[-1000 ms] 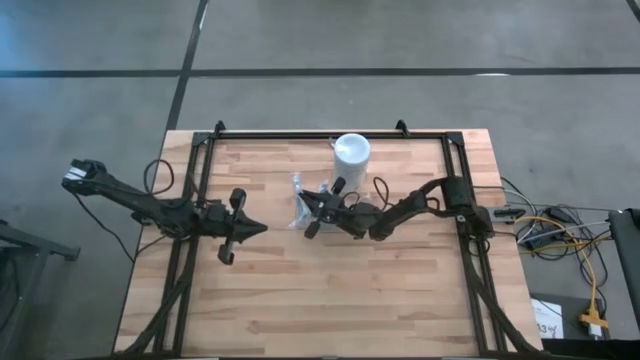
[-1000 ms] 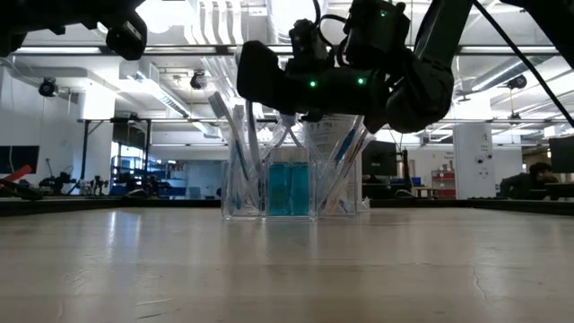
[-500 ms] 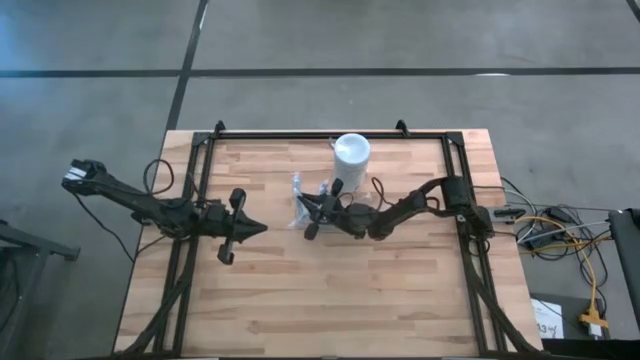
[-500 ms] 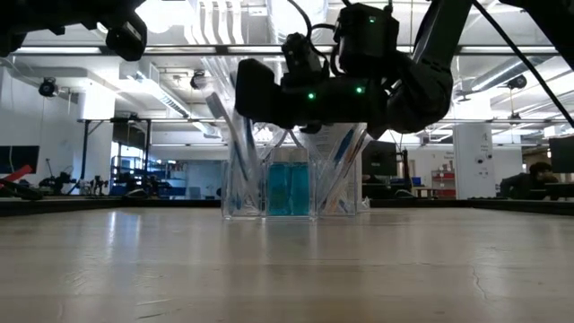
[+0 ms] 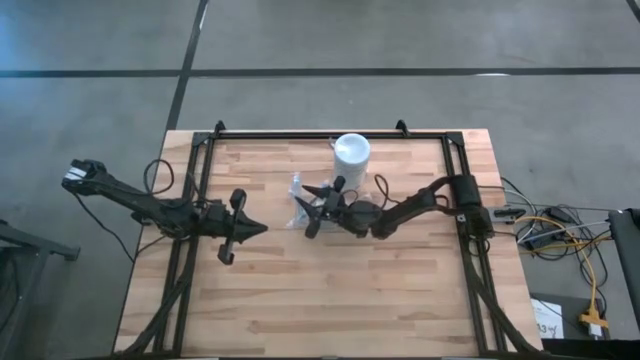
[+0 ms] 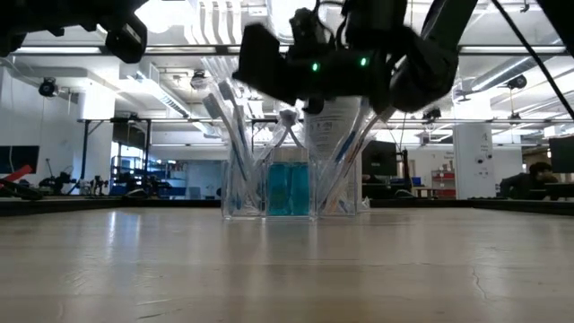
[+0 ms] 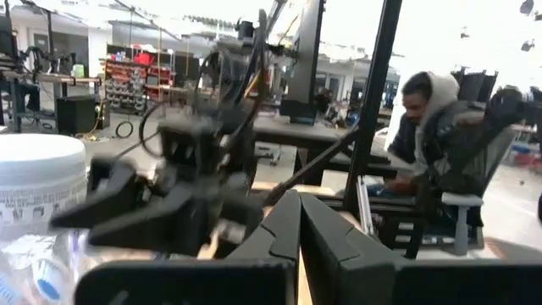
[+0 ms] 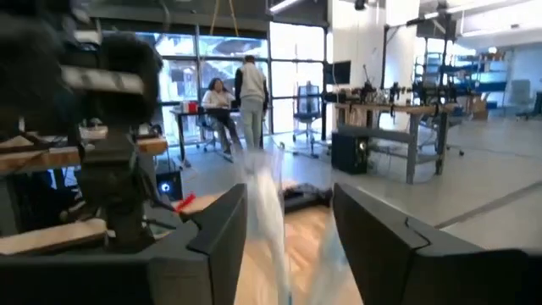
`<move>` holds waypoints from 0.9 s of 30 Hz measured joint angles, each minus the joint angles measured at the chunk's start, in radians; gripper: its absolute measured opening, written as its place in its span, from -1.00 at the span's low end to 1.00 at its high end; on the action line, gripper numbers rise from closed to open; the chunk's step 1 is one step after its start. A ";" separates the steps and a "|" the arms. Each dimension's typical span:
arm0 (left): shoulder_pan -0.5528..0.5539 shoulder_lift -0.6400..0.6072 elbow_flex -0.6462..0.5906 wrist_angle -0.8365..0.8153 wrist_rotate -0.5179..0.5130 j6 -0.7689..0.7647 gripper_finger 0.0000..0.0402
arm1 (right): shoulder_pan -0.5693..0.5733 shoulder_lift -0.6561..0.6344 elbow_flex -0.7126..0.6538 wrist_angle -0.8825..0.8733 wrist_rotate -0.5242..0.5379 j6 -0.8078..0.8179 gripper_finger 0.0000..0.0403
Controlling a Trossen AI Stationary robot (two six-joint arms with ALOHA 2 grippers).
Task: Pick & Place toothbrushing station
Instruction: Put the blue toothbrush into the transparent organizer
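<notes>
Right gripper (image 5: 318, 204) over the clear holder (image 5: 299, 210), fingers spread, brush blurred between them, not gripped. Holder stands mid-table beside white cup (image 5: 351, 153), toothbrushes (image 6: 235, 126) leaning out, teal tubes (image 6: 288, 187) in the middle. Left gripper (image 5: 252, 228) closed, empty, apart at left.

The clear holder (image 5: 300, 207) stands mid-table just left of the white cup (image 5: 351, 152), toothbrushes (image 6: 235, 144) upright inside it.

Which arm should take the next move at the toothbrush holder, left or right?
Right, I'd say. The right gripper hangs open directly over the clear holder with its toothbrushes. The left gripper is shut and sits apart, off to the left of the holder.
</notes>
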 joint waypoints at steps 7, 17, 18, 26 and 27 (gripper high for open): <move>-0.001 0.001 0.001 -0.122 0.026 -0.030 -0.94 | 0.056 -0.182 -0.014 -0.154 0.000 -0.069 -0.10; -0.062 0.184 -0.016 -0.152 0.192 -0.062 -0.98 | 0.121 -0.654 -0.092 -0.712 -0.163 -0.090 -0.61; -0.063 0.222 -0.017 -0.119 0.169 -0.062 -0.98 | 0.121 -0.700 -0.115 -0.755 -0.199 -0.093 -0.73; -0.022 0.538 -0.005 0.206 0.104 -0.071 -0.98 | 0.110 -0.966 -0.407 -0.770 -0.258 0.013 -0.92; -0.009 0.566 -0.004 0.217 0.083 -0.071 -0.98 | 0.111 -0.985 -0.443 -0.739 -0.258 0.028 -0.92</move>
